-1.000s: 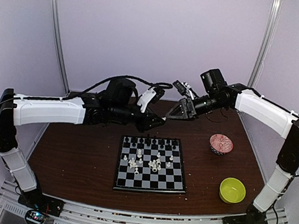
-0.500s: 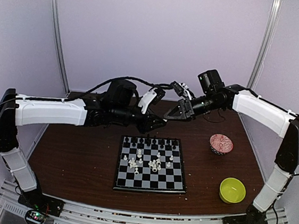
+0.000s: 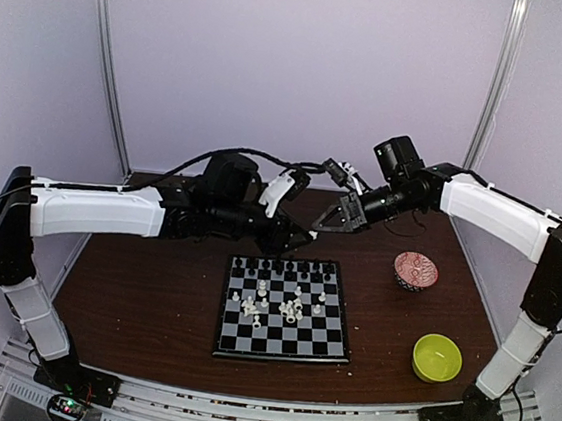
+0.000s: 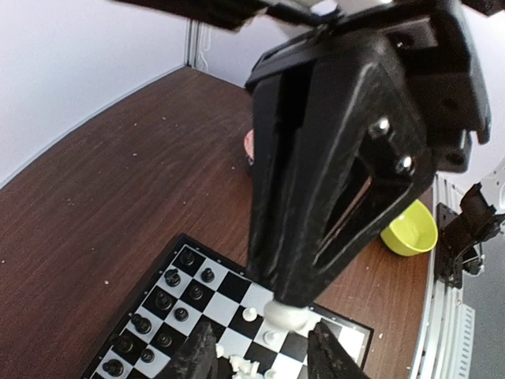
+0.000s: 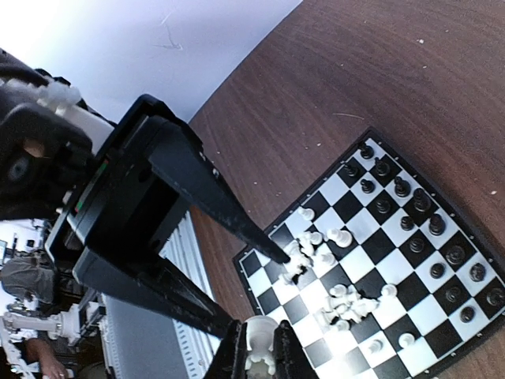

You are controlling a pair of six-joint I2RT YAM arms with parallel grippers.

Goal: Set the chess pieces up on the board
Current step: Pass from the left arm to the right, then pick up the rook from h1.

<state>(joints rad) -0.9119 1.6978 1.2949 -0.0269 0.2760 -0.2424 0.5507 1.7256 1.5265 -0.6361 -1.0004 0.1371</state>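
Note:
The board (image 3: 221, 310) lies mid-table, black chess pieces (image 3: 285, 268) lined up along its far rows and white ones (image 3: 273, 305) scattered in the middle. Above its far edge the two grippers meet tip to tip. My right gripper (image 3: 322, 225) is shut on a white piece (image 5: 259, 341), which also shows at its tip (image 4: 288, 316) in the left wrist view. My left gripper (image 3: 303, 236) is open, its fingers (image 4: 197, 355) standing either side of that piece without touching it. The board (image 5: 363, 260) and its black pieces (image 5: 430, 225) lie below.
A red-patterned bowl (image 3: 415, 271) stands right of the board, with a yellow-green bowl (image 3: 436, 358) nearer the front right. Pale crumbs dot the brown table (image 3: 131, 295). The purple back wall and two metal posts stand close behind the arms.
The right gripper has shut on the white piece and the left gripper has opened off it. Both arms stayed almost in place above the board's far edge.

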